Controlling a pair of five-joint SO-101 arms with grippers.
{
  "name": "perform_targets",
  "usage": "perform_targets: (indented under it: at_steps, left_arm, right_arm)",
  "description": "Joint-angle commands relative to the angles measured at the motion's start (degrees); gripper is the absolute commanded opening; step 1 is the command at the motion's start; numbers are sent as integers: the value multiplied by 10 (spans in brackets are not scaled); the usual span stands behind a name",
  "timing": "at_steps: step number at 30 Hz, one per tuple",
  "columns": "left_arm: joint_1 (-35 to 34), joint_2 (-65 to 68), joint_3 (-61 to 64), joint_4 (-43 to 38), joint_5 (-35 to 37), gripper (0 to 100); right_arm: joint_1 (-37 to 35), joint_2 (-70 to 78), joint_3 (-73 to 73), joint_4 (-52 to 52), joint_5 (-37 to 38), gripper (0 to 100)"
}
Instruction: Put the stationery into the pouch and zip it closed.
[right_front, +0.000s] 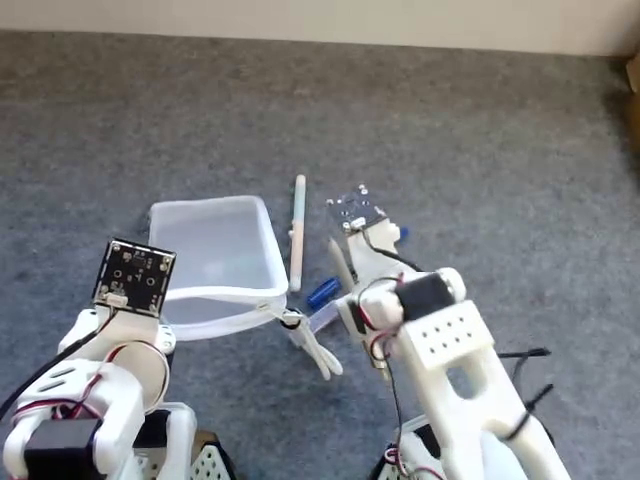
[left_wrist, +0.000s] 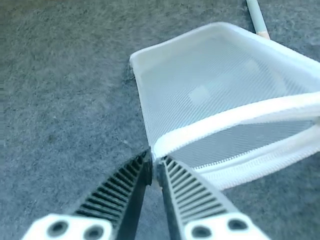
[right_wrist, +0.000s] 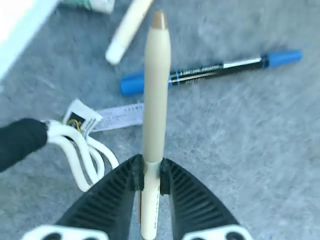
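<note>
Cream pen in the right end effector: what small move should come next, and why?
Probably carry the cream pen sideways toward the pouch mouth. The right end effector is shut on it, and the left end effector pinches the pouch rim, holding the mouth open.

Both arms are white plastic shells. The left arm (right_front: 100, 400), at the lower left of the high view, carries a square black circuit board (right_front: 135, 277) dotted with pale solder points, with red and black wires (right_front: 62, 407) over its joints. The right arm (right_front: 470, 400), at the lower right, has a flat plate (right_front: 450, 335) pierced by a grid of holes and a black motor (right_front: 422, 295). The left gripper (left_wrist: 154, 167) and right gripper (right_wrist: 151, 167) have black ribbed fingers (left_wrist: 120, 189) on white bases with screw holes (left_wrist: 58, 228).
</note>
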Motion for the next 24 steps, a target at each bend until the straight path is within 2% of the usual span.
perform_targets:
  at_steps: [1, 11, 14, 24]
  left_arm:
    - [-2, 15, -53, 5, -1, 7]
    - [-2, 207, -174, 31, 4, 7]
    - [-2, 225, -204, 31, 29, 7]
    - [0, 299, -287, 33, 52, 7]
  right_arm:
    - [-6, -82, -35, 8, -5, 4]
    - [-7, -211, -36, 6, -4, 4]
    - [-9, -248, -37, 3, -4, 4]
    - [-96, -288, -163, 3, -9, 4]
